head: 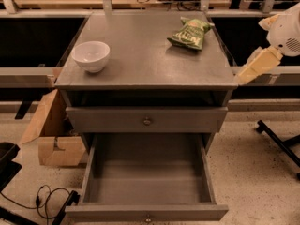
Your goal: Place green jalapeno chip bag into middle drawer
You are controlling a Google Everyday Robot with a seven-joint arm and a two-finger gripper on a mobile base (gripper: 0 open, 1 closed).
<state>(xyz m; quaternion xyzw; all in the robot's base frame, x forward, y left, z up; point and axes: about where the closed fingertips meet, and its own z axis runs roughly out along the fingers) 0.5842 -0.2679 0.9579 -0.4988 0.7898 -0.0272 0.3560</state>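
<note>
Presently, starting at the far left and farthest from the gripper, an open cardboard box (51, 139) stands on the floor beside the grey cabinet (140, 76), well below gripper level. Next, a white bowl (91, 55) sits on the cabinet top, across its full width from the gripper and well apart from it. Toward the centre, the shallow upper drawer front (147, 121) is closed, below and to the left of the gripper. Beneath it the middle drawer (147, 177) is pulled fully out and holds nothing visible; it lies well below the gripper and to its left. The green jalapeno chip bag (190, 33) lies flat on the rear right part of the cabinet top, near the gripper but apart from it, to its left and slightly farther back. The gripper (246, 73) hangs just off the cabinet's right edge well above tabletop height, touching nothing; whether it is spread or pressed together cannot be told from this view. Assessment: the drawer stands ready to receive, so the opening step appears complete. The bag is not yet grasped. Outstanding, in my judgement: reach in over the top to the bag, secure it, carry it forward and down, and release it inside the open drawer.
</note>
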